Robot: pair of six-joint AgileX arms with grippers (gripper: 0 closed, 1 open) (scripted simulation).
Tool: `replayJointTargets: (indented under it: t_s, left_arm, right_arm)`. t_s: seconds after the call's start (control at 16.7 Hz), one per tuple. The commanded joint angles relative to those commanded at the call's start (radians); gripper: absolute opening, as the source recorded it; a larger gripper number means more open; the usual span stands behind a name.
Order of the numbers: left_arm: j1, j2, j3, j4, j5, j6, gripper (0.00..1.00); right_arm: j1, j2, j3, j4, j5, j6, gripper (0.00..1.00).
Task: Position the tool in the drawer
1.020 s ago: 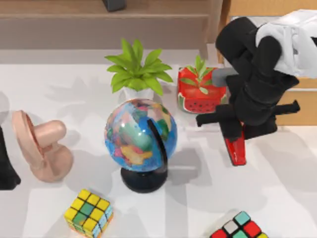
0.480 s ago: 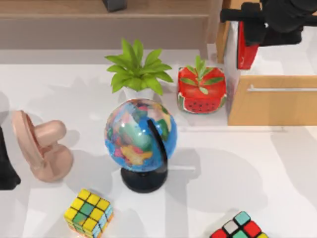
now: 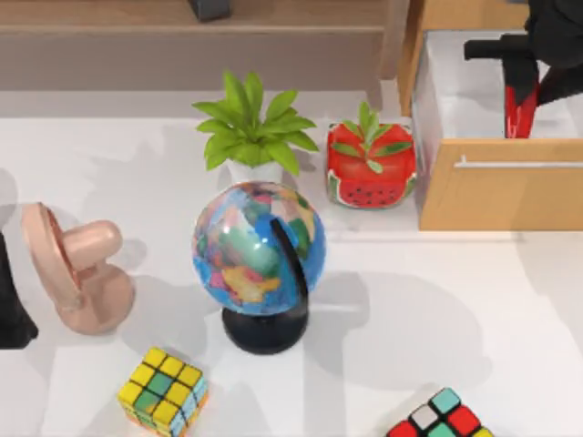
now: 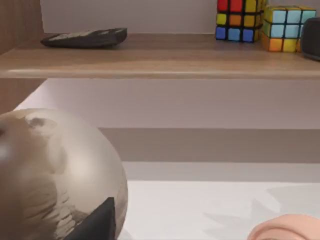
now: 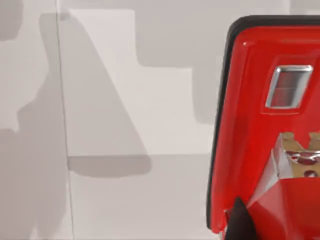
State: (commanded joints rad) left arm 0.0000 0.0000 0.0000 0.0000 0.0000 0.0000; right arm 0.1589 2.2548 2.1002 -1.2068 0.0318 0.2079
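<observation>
While the right gripper [image 3: 521, 86] hangs over the open drawer [image 3: 496, 196], the red stapler [image 3: 520, 109] sits between its dark fingers, long axis running toward the drawer's wooden front. The jaws are clamped on the stapler's upper part, and its lower tip shows below them, just behind the front panel and above the white interior. From the top view I cannot tell whether the stapler touches the drawer floor. The silver bar handle [image 3: 519, 165] runs across the front panel, just on the near side of the stapler's tip.

Seen from the right wrist, the stapler [image 5: 270, 130] is close up: a glossy red body with a dark edge, a small silver window and a metal part near the grip, with the white drawer floor [image 5: 125, 125] behind it. A dark fingertip [image 5: 240, 220] shows against the red body.

Beside the drawer's left wall stands the watermelon-patterned plant pot [image 3: 372, 168], nearly touching it. Farther from the drawer in that direction are a leafy plant in a white pot [image 3: 253, 132] and a globe [image 3: 260, 250] on a dark stand.

The left arm [image 3: 11, 305] is parked well apart from the drawer, at the table's left edge. I cannot tell how its jaws stand
</observation>
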Motion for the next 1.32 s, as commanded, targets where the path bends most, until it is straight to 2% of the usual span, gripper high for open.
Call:
replayJointTargets:
  t_s: [0.42, 1.26, 1.32]
  left_arm:
    - [0.0, 0.0, 0.0, 0.0, 0.0, 0.0, 1.0]
    - [0.0, 0.0, 0.0, 0.0, 0.0, 0.0, 1.0]
    - [0.0, 0.0, 0.0, 0.0, 0.0, 0.0, 1.0]
  right_arm:
    - [-0.022, 0.178, 0.09, -0.113, -0.02, -0.05, 0.0]
    - [-0.022, 0.184, 0.056, -0.079, -0.021, -0.051, 0.0]
    - [-0.022, 0.184, 0.056, -0.079, -0.021, -0.051, 0.08]
